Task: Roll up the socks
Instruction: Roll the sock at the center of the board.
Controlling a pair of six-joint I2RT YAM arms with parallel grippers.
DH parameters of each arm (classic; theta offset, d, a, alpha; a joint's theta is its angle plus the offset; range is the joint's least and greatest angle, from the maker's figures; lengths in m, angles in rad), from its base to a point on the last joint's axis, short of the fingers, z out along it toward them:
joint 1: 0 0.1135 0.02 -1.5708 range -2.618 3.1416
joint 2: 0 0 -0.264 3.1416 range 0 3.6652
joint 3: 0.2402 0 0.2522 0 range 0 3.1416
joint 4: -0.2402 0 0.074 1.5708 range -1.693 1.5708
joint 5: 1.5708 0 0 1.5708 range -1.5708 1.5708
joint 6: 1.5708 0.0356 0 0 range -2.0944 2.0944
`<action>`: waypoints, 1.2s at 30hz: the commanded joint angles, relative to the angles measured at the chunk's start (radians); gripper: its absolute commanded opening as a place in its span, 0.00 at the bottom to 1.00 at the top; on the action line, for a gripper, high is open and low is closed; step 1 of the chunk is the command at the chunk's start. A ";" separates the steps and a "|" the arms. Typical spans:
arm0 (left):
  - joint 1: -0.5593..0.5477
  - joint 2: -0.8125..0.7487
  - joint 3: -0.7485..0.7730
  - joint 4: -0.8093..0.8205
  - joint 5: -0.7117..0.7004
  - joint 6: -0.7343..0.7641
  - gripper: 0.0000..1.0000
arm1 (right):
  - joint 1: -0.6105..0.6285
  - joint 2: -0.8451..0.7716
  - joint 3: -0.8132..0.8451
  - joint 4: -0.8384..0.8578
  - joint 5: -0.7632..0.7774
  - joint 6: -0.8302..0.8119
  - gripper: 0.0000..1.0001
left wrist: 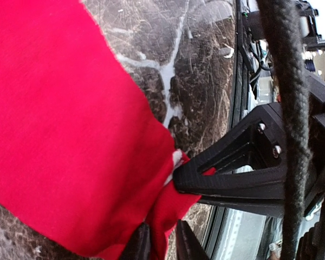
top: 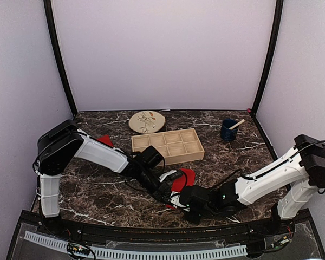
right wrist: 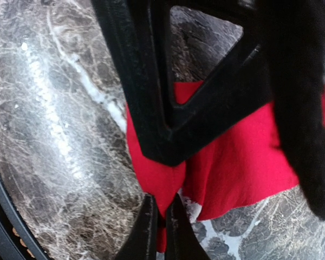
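**Right gripper clamped on one end of the red sock (left wrist: 59,124), left gripper opening around it**

The right gripper's fingers are closed on a fold of red fabric, and the left gripper's are opening around it. In the left wrist view the opening fingers sit at the bottom centre of the frame, and the right gripper's black finger bites the same bunched corner just to the right of them. In the right wrist view the pinch is at the bottom centre, with the left gripper's frame crossing right above it.

This looks like the start of the roll, with the end gathered but nothing wound yet. Both grippers crowd one corner, so the first turn is likely to go skew. It would be better to hold across the sock's width, fold the held end over onto the flat body, and keep that turn tight and low on the table (top: 97,189). The fingers are nearly touching, so both wrists should turn together to avoid a clash.

From the left gripper the sock spreads flat up and to the left, filling that side of the frame. From the right gripper it runs off to the middle right. In the top view it lies at lower centre, below the wooden tray (top: 173,158), partly hidden by both grippers. A second sock (top: 104,140) shows at middle left behind the left arm, well apart from both grippers.
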 commanded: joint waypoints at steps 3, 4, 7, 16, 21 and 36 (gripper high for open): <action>0.018 -0.030 -0.075 -0.015 -0.081 -0.060 0.30 | 0.002 -0.010 -0.013 0.022 -0.054 0.036 0.00; 0.021 -0.042 -0.084 -0.003 -0.081 -0.067 0.31 | -0.002 -0.014 -0.018 0.026 -0.063 0.043 0.00; 0.031 -0.078 -0.118 0.038 -0.113 -0.091 0.32 | -0.018 -0.018 -0.029 0.043 -0.093 0.063 0.00; 0.064 -0.192 -0.243 0.212 -0.161 -0.154 0.33 | -0.107 -0.076 -0.053 0.083 -0.240 0.125 0.00; 0.065 -0.250 -0.312 0.338 -0.177 -0.159 0.33 | -0.171 -0.082 -0.061 0.102 -0.364 0.160 0.00; 0.063 -0.258 -0.416 0.567 -0.136 -0.103 0.33 | -0.360 -0.042 -0.071 0.148 -0.750 0.247 0.00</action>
